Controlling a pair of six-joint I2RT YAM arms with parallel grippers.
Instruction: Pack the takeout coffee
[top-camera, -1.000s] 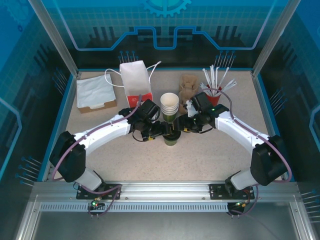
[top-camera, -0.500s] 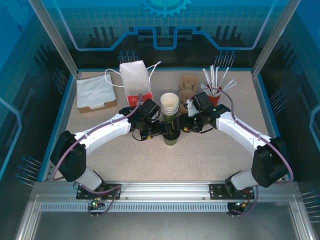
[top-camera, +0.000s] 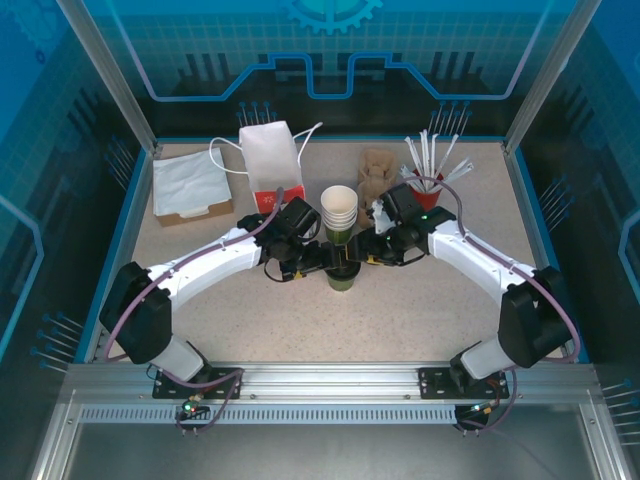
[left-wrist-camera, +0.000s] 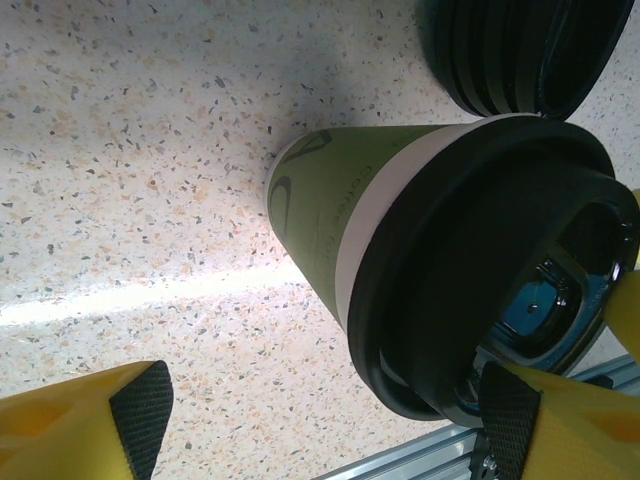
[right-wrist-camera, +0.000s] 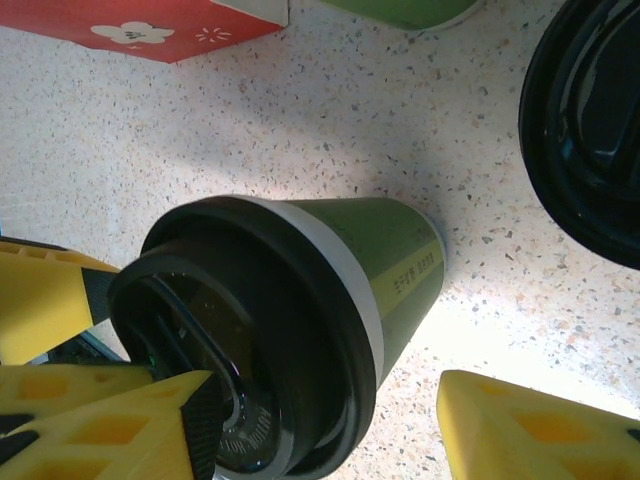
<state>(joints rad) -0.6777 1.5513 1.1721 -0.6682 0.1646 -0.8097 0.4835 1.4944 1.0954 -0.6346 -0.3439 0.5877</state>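
Green paper cup (top-camera: 343, 278) with a white band under its rim: stands upright on the speckled table (top-camera: 400, 320), mid-table, between the two arms. Black lid (left-wrist-camera: 470, 290) is seated on the cup mouth, so what the cup holds cannot be told.

Left gripper (top-camera: 322, 263): jaws spread wide, spanning the cup from the left side. In the left wrist view one pad (left-wrist-camera: 510, 405) lies at the lid rim and the other pad (left-wrist-camera: 140, 405) stands clear of the cup wall. Nothing is gripped.

Right gripper (top-camera: 367, 258): jaws parted, spanning the cup from the right side. In the right wrist view one finger (right-wrist-camera: 150, 420) overlaps the lid edge and the other finger (right-wrist-camera: 530, 430) is apart from the cup wall. Nothing is gripped.

Adjacent containers:
- Stack of nested paper cups (top-camera: 339, 210): just behind the lidded cup, topmost cup open.
- Stack of spare black lids (right-wrist-camera: 590, 120): near the cup.
- Red cup (top-camera: 428, 195): rear right, holding white straws (top-camera: 430, 155).
- Cardboard box (top-camera: 195, 212): rear left, holding white napkins (top-camera: 190, 180).
- White paper bag (top-camera: 270, 155) with a red base: upright at the rear, beside the box.
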